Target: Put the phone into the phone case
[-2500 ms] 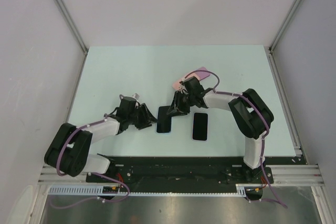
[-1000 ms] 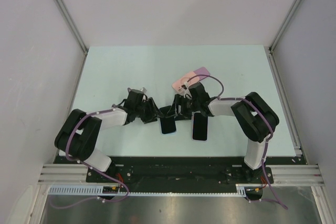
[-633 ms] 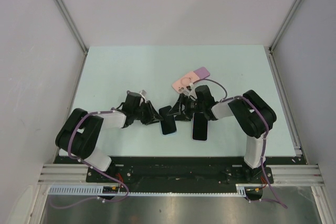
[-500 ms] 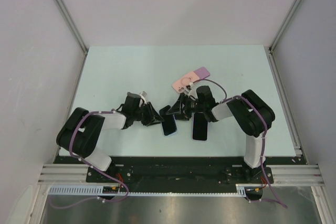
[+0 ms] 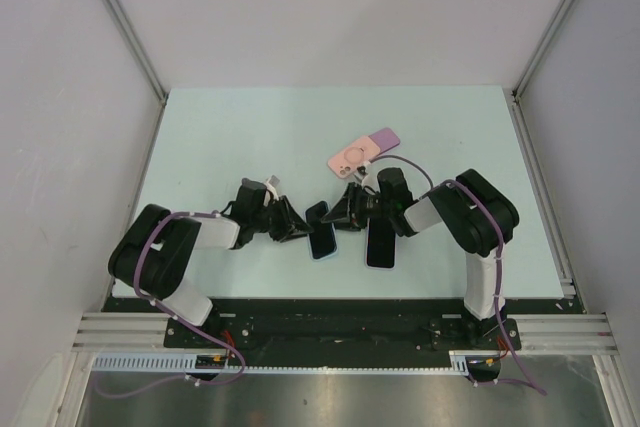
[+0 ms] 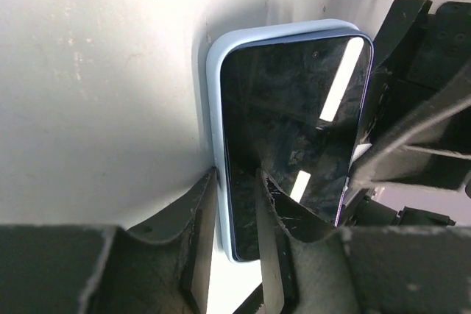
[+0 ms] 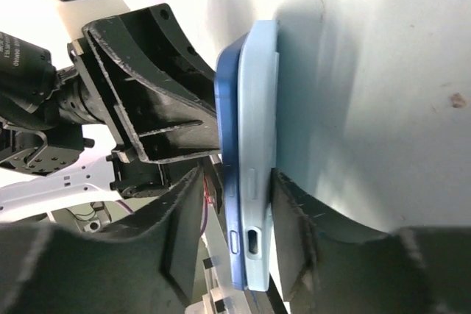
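A dark-screened phone [image 6: 294,123] sits in a pale blue case [image 6: 215,108], tilted up between both grippers near the table's middle [image 5: 321,234]. My left gripper [image 6: 235,174] is shut on the case's left edge, one finger outside the case and one on the screen. From the side, the right wrist view shows the phone's blue edge [image 7: 228,182] standing slightly proud of the case [image 7: 257,145]. My right gripper [image 7: 237,174] straddles both. One finger touches the case's back, and a small gap shows at the other.
A second black phone [image 5: 380,242] lies flat just right of the cased one, under the right arm. A pink case with a ring mark [image 5: 364,152] lies farther back. Grey walls enclose the pale table [image 5: 250,137].
The cased phone has shifted slightly right and gone from flat to tilted. My left gripper moved right onto its edge. My right gripper is now open slightly wider around it.
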You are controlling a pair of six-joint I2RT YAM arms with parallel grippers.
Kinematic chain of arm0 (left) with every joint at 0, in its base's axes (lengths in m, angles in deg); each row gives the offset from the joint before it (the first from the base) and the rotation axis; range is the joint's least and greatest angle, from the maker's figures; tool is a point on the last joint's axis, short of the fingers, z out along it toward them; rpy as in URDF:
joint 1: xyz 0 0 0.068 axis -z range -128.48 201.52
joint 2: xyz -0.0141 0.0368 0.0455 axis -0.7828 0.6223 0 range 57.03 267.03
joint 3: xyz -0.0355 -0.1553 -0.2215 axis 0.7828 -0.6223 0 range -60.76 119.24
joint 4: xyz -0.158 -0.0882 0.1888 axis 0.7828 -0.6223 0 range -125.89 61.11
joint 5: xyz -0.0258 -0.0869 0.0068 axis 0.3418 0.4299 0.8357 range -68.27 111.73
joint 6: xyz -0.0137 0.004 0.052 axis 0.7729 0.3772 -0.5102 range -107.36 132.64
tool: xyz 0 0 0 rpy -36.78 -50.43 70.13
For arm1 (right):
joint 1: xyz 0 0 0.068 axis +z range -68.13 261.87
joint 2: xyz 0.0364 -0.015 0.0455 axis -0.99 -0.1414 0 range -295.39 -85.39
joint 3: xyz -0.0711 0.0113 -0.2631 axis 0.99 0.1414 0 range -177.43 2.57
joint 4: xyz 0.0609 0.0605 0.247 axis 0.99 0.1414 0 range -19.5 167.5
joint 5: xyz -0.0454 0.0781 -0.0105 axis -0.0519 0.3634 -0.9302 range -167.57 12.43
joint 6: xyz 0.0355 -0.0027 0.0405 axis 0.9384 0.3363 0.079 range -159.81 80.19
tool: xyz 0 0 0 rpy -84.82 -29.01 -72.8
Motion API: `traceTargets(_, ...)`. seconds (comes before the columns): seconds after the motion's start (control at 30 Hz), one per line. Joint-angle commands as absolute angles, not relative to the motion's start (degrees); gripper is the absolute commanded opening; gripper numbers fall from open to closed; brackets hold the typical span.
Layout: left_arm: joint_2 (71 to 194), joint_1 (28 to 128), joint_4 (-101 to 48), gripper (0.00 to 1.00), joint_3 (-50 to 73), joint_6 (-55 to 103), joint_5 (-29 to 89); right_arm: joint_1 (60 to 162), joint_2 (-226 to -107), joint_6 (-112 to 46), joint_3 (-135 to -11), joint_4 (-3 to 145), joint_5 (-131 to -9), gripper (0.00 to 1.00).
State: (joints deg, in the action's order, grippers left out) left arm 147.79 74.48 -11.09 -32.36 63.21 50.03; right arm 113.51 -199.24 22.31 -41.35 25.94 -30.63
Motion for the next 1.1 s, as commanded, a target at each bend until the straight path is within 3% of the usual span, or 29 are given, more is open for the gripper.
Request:
traceTargets(0.0, 149.06, 76.04, -15.18, 0.32, -33.6, 62.13, 50.39, 114.21, -196.22, 20.74, -42.08, 24.53, -28.61, 0.36)
traceTargets(0.07, 148.88, 76.12, -15.71, 0.32, -33.69, 61.95, 50.12, 114.13, -196.49, 20.92, -42.08, 24.62, -28.88, 0.31)
traceTargets(0.17, 148.7, 76.04, -15.97, 0.34, -33.86, 61.95, 49.95, 114.13, -196.49, 20.66, -42.08, 24.88, -29.4, 0.16)
traceTargets(0.23, 148.7, 76.04, -15.97, 0.35, -34.04, 61.95, 49.86, 114.22, -196.22, 20.48, -42.08, 24.97, -29.67, 0.0)
traceTargets(0.4, 149.32, 76.04, -16.15, 0.38, -34.22, 61.86, 49.77, 114.74, -194.82, 18.11, -42.17, 29.62, -31.69, 0.0)
traceTargets(0.53, 149.41, 76.13, -16.06, 0.39, -33.86, 62.04, 49.6, 114.74, -194.29, 17.93, -42.43, 31.03, -30.9, 0.32)
traceTargets(0.63, 149.23, 76.13, -16.06, 0.38, -34.13, 61.95, 49.51, 114.74, -194.2, 17.58, -42.69, 32.0, -31.16, 0.4)
traceTargets(0.67, 148.97, 76.13, -16.06, 0.39, -34.21, 61.95, 49.42, 114.66, -194.29, 17.06, -42.78, 33.05, -31.34, 0.39)
traceTargets(0.77, 148.27, 76.13, -16.15, 0.4, -34.39, 61.51, 49.51, 114.65, -194.38, 16.26, -43.31, 34.28, -31.95, 0.17)
traceTargets(0.8, 147.57, 76.13, -16.58, 0.41, -34.39, 61.34, 49.51, 114.57, -194.29, 16.17, -43.31, 34.37, -31.87, 0.04)
traceTargets(0.83, 147.13, 76.13, -16.76, 0.43, -34.3, 60.9, 49.6, 114.48, -194.12, 16.17, -43.31, 34.37, -31.87, 0.0)
traceTargets(1.07, 136.06, 74.55, -19.93, 0.63, -35.62, 57.47, 51.35, 113.07, -189.11, 16.08, -43.22, 36.13, -28.88, 0.0)
